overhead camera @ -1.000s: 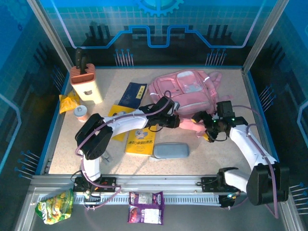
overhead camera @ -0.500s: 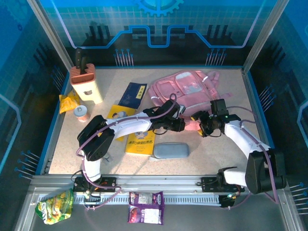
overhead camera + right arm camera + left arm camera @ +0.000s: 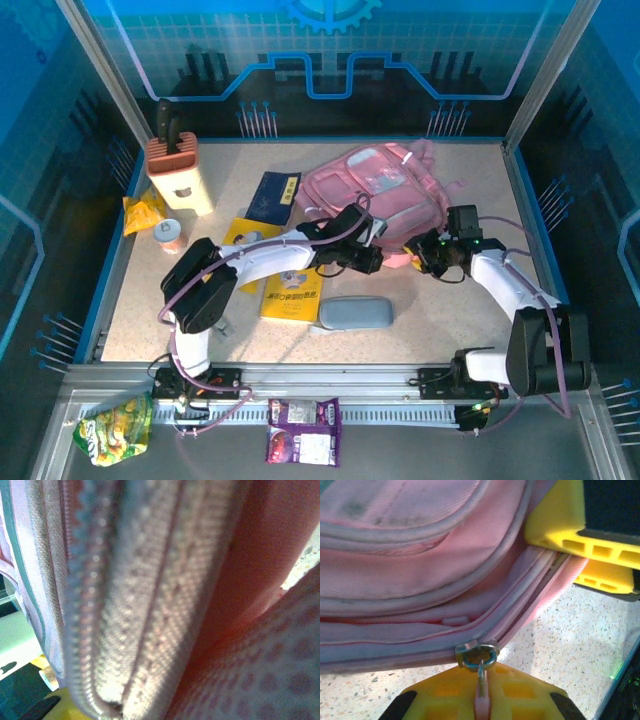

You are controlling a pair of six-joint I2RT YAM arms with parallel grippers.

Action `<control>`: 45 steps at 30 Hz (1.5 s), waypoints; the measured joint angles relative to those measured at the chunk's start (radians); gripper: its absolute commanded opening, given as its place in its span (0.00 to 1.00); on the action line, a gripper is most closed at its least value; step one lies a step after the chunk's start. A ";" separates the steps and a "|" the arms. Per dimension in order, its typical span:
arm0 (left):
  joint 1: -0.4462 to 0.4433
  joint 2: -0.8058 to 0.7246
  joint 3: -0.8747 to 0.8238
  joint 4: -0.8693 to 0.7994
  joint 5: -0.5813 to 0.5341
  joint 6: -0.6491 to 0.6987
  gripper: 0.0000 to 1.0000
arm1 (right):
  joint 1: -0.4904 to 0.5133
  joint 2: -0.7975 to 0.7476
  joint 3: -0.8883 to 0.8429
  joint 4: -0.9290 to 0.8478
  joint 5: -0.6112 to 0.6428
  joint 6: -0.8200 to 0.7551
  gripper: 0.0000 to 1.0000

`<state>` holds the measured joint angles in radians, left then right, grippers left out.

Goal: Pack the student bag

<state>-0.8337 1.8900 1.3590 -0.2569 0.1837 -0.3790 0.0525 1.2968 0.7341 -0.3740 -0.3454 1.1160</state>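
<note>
Pink backpack (image 3: 375, 190) lies far-centre on the surface (image 3: 440, 320); left end effector (image 3: 368, 258) pinches its zip pull (image 3: 481, 692); right end effector (image 3: 432, 255) straddles its near edge, grip unclear

1. The student bag (image 3: 235, 555) lies very close to the lens, its pink fabric blurred.
2. Zip teeth (image 3: 82, 580) run from top to bottom beside pale woven trim.
3. Dotted lining (image 3: 265, 675) sits lower right.

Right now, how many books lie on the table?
3: dark blue book left of the student bag; yellow book partly under the left arm; second yellow book beside the grey case. Others may be hidden.
</note>
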 measured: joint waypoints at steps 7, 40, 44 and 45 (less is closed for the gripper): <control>0.089 0.001 0.000 -0.034 0.052 0.101 0.00 | -0.102 0.002 0.020 -0.023 -0.024 -0.091 0.12; 0.295 0.307 0.453 -0.200 -0.049 0.098 0.42 | 0.248 -0.148 -0.116 0.116 0.195 0.101 0.68; 0.295 0.248 0.401 -0.211 -0.060 0.093 0.50 | 0.264 -0.139 -0.115 0.119 0.180 0.085 0.77; 0.295 0.218 0.372 -0.212 -0.060 0.089 0.52 | 0.271 -0.144 -0.114 0.114 0.180 0.077 0.79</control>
<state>-0.5385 2.1082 1.7313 -0.4690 0.1238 -0.2897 0.3233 1.1530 0.6197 -0.2596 -0.1650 1.1934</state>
